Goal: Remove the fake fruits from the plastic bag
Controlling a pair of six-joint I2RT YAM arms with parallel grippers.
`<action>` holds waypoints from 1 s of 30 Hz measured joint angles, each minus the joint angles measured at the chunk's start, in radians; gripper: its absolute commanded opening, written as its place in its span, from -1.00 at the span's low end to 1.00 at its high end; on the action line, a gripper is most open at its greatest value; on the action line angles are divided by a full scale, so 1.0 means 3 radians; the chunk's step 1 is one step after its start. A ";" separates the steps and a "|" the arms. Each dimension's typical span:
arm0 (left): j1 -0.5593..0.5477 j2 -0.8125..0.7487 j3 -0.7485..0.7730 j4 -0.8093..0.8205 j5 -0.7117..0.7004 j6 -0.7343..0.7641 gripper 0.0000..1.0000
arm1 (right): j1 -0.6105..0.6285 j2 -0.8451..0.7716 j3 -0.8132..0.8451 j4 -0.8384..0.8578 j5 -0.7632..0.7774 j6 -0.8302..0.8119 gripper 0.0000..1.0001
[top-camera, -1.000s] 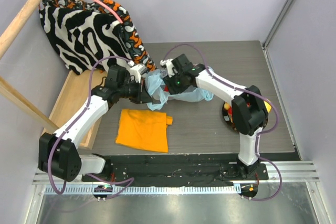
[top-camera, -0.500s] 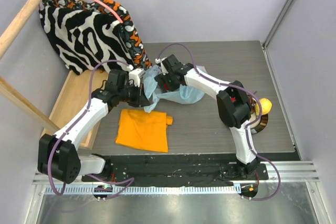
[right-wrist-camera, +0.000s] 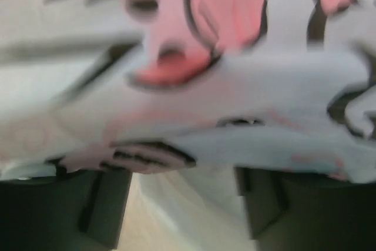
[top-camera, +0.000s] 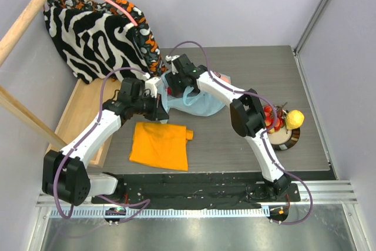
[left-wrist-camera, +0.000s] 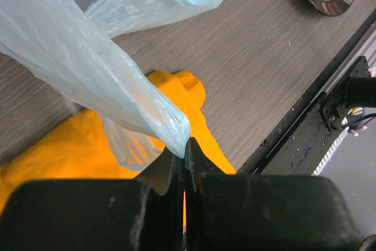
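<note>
Broadly, the grey wood-grain table (top-camera: 235,63) carries nearly everything, with the zebra-striped black-and-white cloth (top-camera: 94,39) hanging from a wooden rack at its far left corner and a folded orange cloth (top-camera: 160,145) lying near the arm bases. Between these, about mid-table, sits the translucent pale blue plastic bag (top-camera: 202,103) with its pink cartoon print. Well apart on the right, a small round bowl (top-camera: 289,139) already holds a yellow lemon (top-camera: 295,119) and small red strawberries (top-camera: 271,116).

The left gripper (left-wrist-camera: 185,151) has its fingers pressed together on a bunched edge of the bag, held taut above the orange cloth. The right gripper (right-wrist-camera: 182,192) is at the bag's far-left end, its fingers apparently spread with printed film draped across them. That view is blurred, and no fruit shows between them.

The bag's long axis runs rightward from the left pinch. The right arm is nearer its mouth, so reaching inside likely falls to it.
</note>
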 measured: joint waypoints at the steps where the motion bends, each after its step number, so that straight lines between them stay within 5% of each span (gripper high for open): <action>1: 0.0000 0.0000 0.0000 0.0000 0.0004 0.0003 -1.00 | 0.0003 0.0043 0.0069 0.0010 0.0000 -0.0011 -0.09; 9: 0.0000 0.0000 0.0004 0.0000 0.0003 0.0053 -1.00 | 0.0010 0.0177 0.0235 0.0036 -0.0100 -0.0165 -0.62; 15: 0.0000 0.0043 0.0011 0.0006 0.0001 0.0060 -1.00 | 0.0010 -0.0165 -0.0237 0.0042 -0.0270 -0.0267 -0.95; 20: 0.0000 0.0047 0.0011 0.0022 0.0000 0.0061 -1.00 | 0.0011 -0.0698 -0.0774 0.0024 -0.0381 -0.0375 -0.97; 23: 0.0000 0.0047 0.0010 0.0036 0.0000 0.0060 -1.00 | 0.0011 -0.1015 -0.1050 0.0020 -0.0473 -0.0443 -0.81; 29: 0.0000 0.0047 0.0009 0.0067 0.0004 0.0057 -1.00 | 0.0011 -0.1105 -0.1068 0.0003 -0.0551 -0.0425 0.36; 30: 0.0000 0.0047 0.0009 0.0070 0.0005 0.0057 -1.00 | 0.0011 -0.1062 -0.1011 -0.0006 -0.0524 -0.0390 0.43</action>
